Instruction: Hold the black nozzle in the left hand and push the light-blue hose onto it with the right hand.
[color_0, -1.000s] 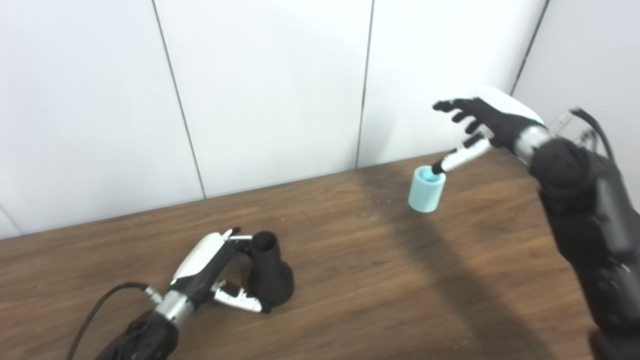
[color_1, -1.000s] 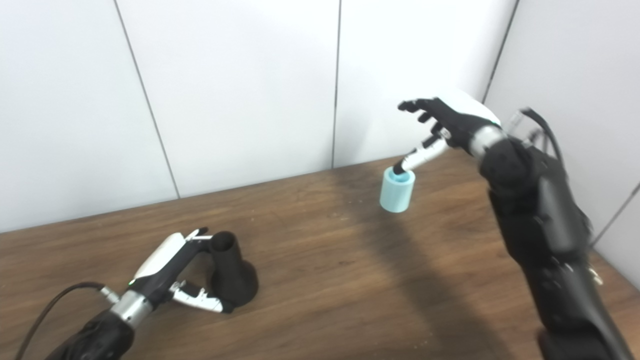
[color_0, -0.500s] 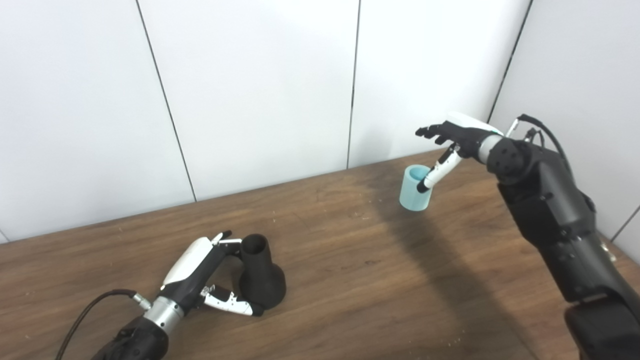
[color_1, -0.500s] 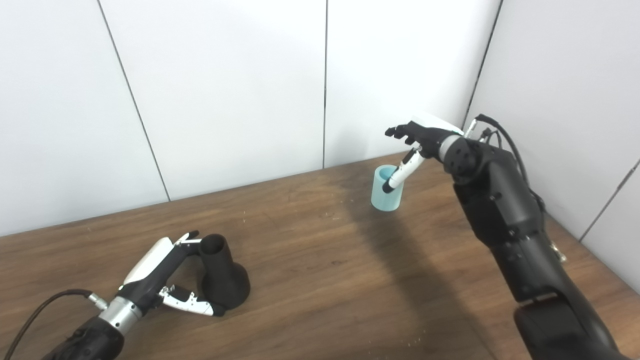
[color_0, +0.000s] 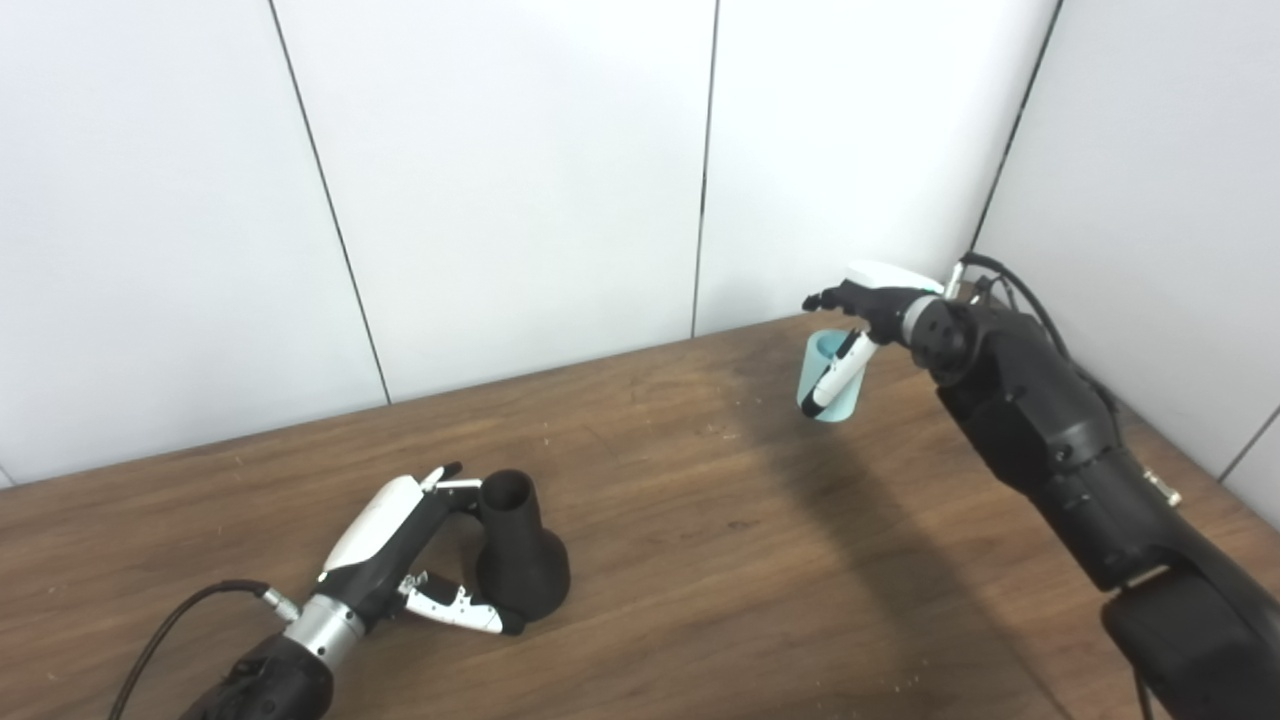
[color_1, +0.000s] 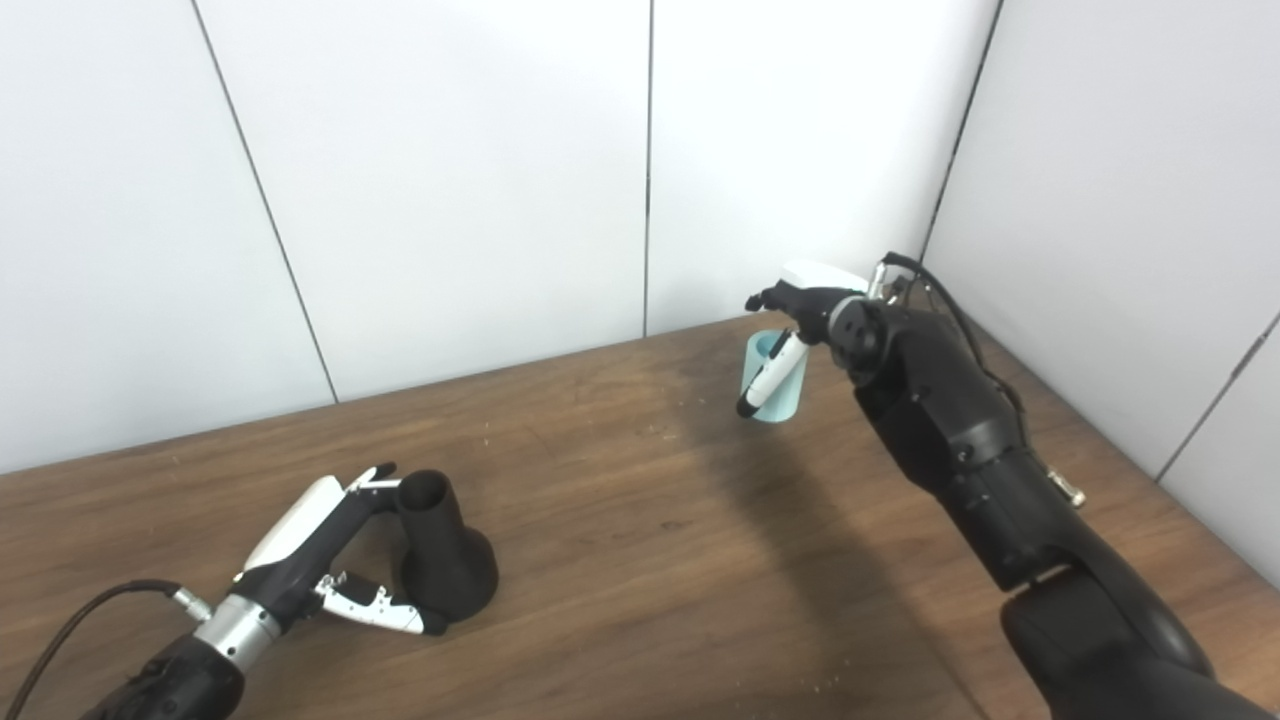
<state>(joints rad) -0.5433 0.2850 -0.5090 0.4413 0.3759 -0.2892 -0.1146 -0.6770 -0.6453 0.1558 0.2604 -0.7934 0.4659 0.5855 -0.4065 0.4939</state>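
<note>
The black nozzle (color_0: 520, 560) stands upright on the wooden table (color_0: 700, 600) at the front left, wide base down. My left hand (color_0: 400, 545) is closed around it, fingers at the neck and thumb along the base. The light-blue hose (color_0: 850, 395), a short tube, stands upright at the back right near the wall. My right hand (color_0: 870, 305) reaches over it. Its fingers stretch out above the far rim and its thumb hangs down the hose's front side. The fingers are not closed on the hose.
White wall panels (color_0: 500, 200) run along the table's back edge and turn a corner at the right, close behind the hose. A black cable (color_0: 190, 610) trails from my left wrist. A wide stretch of bare wood lies between nozzle and hose.
My right hand has come down over the hose; its thumb moved from the rim down along the front side. The left hand and nozzle have stayed put. The camera shifted slightly.
</note>
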